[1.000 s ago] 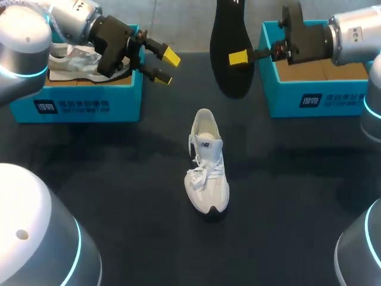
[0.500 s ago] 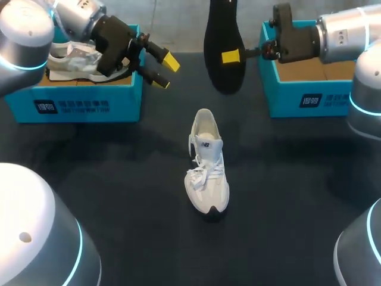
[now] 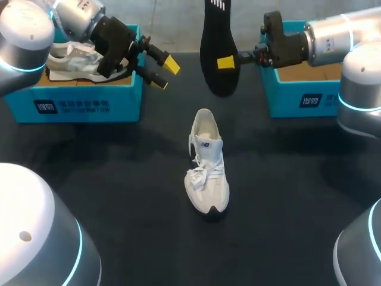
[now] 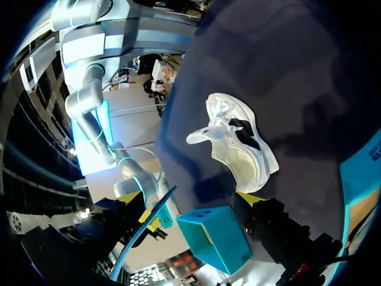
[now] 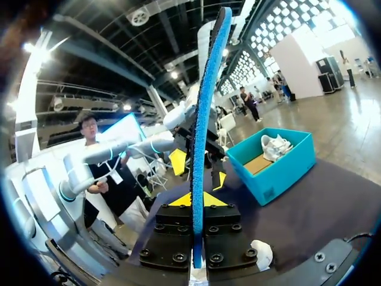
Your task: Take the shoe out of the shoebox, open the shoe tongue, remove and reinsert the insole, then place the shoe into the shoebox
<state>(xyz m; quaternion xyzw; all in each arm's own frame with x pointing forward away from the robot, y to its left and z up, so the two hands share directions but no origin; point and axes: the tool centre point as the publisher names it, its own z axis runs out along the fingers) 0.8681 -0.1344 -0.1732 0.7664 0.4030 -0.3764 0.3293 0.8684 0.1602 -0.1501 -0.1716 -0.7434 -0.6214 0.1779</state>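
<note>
A white shoe (image 3: 206,164) stands on the dark table, toe toward the front edge, and shows ahead of the left gripper's yellow fingertip (image 4: 252,199). A black insole (image 3: 216,53) with a blue underside hangs upright above the table's far middle. My right gripper (image 3: 226,62) is shut on its edge. In the right wrist view the insole (image 5: 206,113) rises edge-on from between the right gripper's (image 5: 197,200) yellow tips. My left gripper (image 3: 164,72) hovers open by the left shoebox (image 3: 77,104), holding nothing.
A second pale shoe (image 3: 74,59) lies in the left teal shoebox. The right teal shoebox (image 3: 300,98) stands at the far right, under my right arm. Dark tabletop (image 3: 119,179) spreads around the white shoe.
My right arm has carried the insole leftward and a little lower, away from the right box. The left arm has barely shifted and stays open. The shoe has not moved.
</note>
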